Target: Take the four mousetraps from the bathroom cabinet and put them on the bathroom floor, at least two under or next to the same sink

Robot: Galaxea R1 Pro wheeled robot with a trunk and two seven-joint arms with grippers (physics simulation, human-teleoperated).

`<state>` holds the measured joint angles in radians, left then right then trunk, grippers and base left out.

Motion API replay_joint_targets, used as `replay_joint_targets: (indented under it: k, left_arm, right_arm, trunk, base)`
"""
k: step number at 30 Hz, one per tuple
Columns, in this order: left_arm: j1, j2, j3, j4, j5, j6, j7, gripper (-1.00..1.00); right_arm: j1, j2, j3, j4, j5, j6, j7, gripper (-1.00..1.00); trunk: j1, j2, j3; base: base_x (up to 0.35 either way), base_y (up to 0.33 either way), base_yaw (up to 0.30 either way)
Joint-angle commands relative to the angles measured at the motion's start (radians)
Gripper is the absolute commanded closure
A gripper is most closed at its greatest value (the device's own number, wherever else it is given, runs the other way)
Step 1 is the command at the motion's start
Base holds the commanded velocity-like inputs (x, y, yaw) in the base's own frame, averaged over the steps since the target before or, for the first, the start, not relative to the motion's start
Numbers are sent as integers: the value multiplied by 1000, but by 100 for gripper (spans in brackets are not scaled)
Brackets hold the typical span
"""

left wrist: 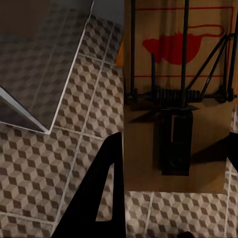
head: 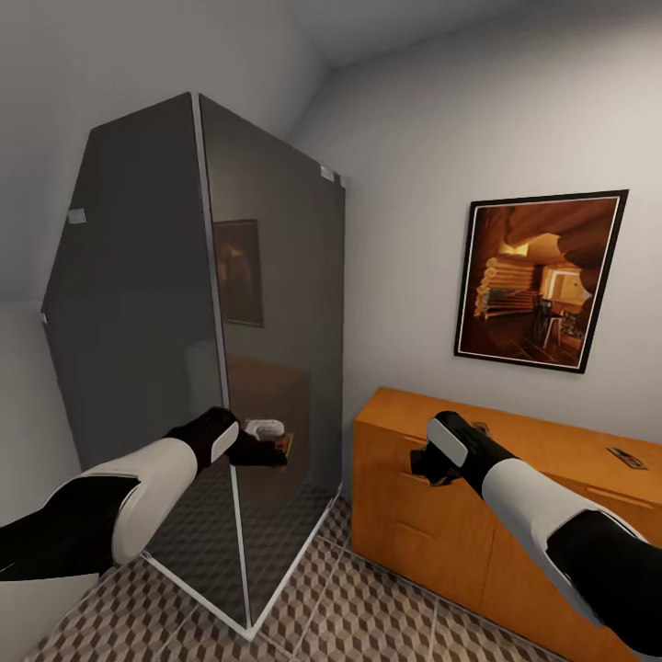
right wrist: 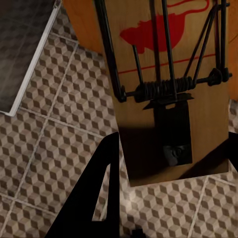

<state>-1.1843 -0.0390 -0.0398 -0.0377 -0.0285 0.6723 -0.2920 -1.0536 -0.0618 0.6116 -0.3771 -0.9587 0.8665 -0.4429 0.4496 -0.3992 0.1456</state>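
bathroom floor (head: 368,598) cube-tiled, cabinet (head: 432,515) beside shower stall (head: 184,303). left gripper (left wrist: 171,198) clamps mousetrap (left wrist: 178,94); right gripper (right wrist: 171,193) clamps second mousetrap (right wrist: 168,84). carry level toward sink, lower flat before release.

Beyond the left pincer (head: 268,450), a tall shower stall (head: 184,303) of dark smoked glass with pale frame edges, rising toward a sloped ceiling (head: 414,28). Right behind the right pincer (head: 421,462), a low orange-brown cabinet (head: 405,538) against a plain pale grey wall (head: 405,230). Above and to the right of that pincer, a black-framed picture (head: 541,279) of a warm log-cabin interior. Below both pincers, cube-pattern floor (head: 368,616) in brown, beige and white with pale grout; darker tiles inside the stall. Soft, even light throughout.
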Motion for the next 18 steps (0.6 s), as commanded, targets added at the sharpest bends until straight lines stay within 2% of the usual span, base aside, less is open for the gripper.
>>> replay_joint_targets:
  k: [1,6,8,11,15,18]
  left_arm:
    - [0,0,-3,1,-4,3,-3,100]
    - [3,0,-3,8,-3,3,-4,100]
    - [9,-1,-3,10,-3,3,-3,100]
    - [44,0,0,10,-1,3,15,100]
    - [99,7,17,9,3,1,36,100]
    - [137,28,35,8,5,-6,43,100]
  right_arm:
    - [0,-1,8,-2,-13,1,-9,100]
    - [0,11,9,-2,-14,-3,-8,100]
    - [1,25,10,-2,-13,-4,-8,100]
    - [1,53,11,7,-13,-4,-8,100]
    - [3,68,11,48,-12,-6,-8,100]
    - [19,72,11,75,-10,-8,-1,100]
  trunk:
    - [0,-1,-1]
    - [0,-1,0]
    - [0,-1,0]
    - [0,-1,0]
    - [0,-1,0]
    - [0,-1,0]
  base:
    - [-4,2,15]
    - [-2,1,7]
    - [-1,0,3]
    - [0,0,1]
    - [0,0,0]
    - [0,0,0]
